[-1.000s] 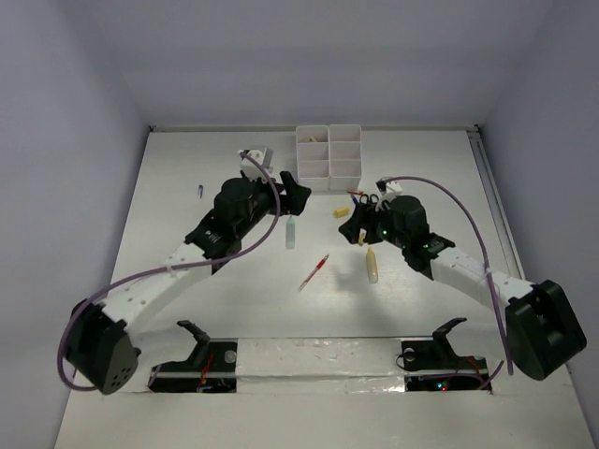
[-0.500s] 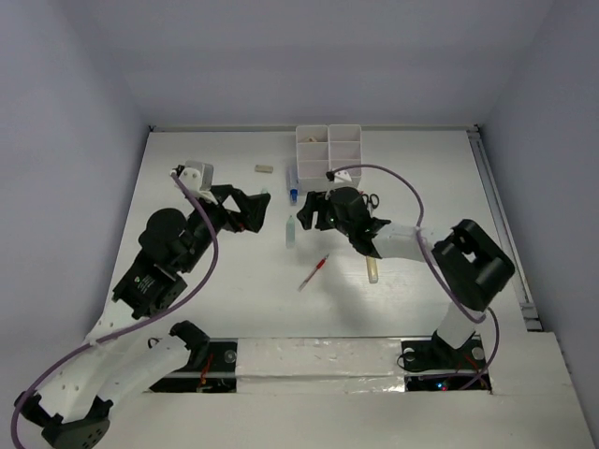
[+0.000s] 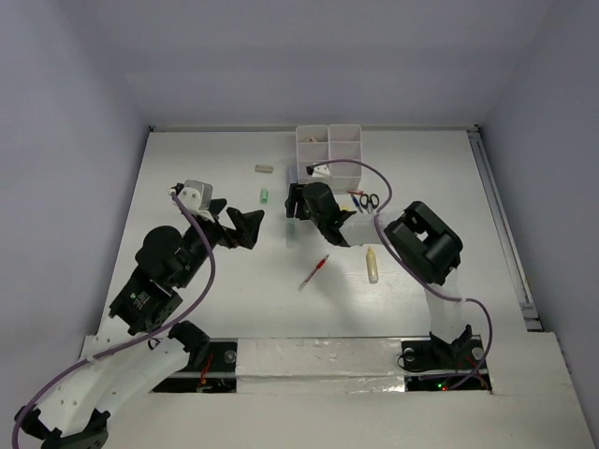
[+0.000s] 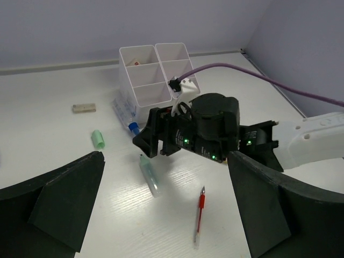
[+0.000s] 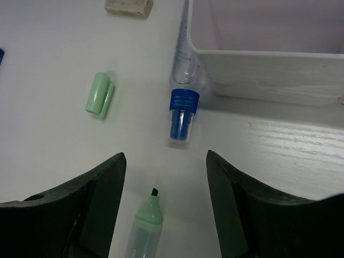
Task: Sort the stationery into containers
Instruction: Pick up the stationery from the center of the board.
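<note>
**Sorting has hardly begun: nearly all the stationery is out on the table**

From above, you can see the white tray (image 3: pixel 329 157) at the far side of the table (image 3: pixel 430 159). One small pale thing sits in its far left box. The other boxes look bare, though you cannot see to the bottom of each one. Out on the table lie the red pen (image 3: pixel 314 272), the cream marker (image 3: pixel 372 265), the black scissors (image 3: pixel 365 198), the eraser (image 3: pixel 264 169), the green cap (image 3: pixel 265 195) and the green marker (image 3: pixel 290 230). Your left claw (image 3: pixel 253 227) is wide open with nothing in it, off to the left of the green marker. Your right claw (image 3: pixel 293 204) reaches across by the tray's near left corner.

From the left wrist, you look between two wide-apart fingers with nothing in the gap. The blue pen (image 4: pixel 124 112) lies along the tray's left wall. The green marker is bare at its tip, and its cap lies apart from it, off to the left.

From the right wrist, the fingers stand open and hold nothing. The green marker's tip lies on the table between them. The blue pen is just ahead, touching the tray.

So, as far as you can see, one thing is put away and all the rest is left. The blue pen looks like your next pick.
</note>
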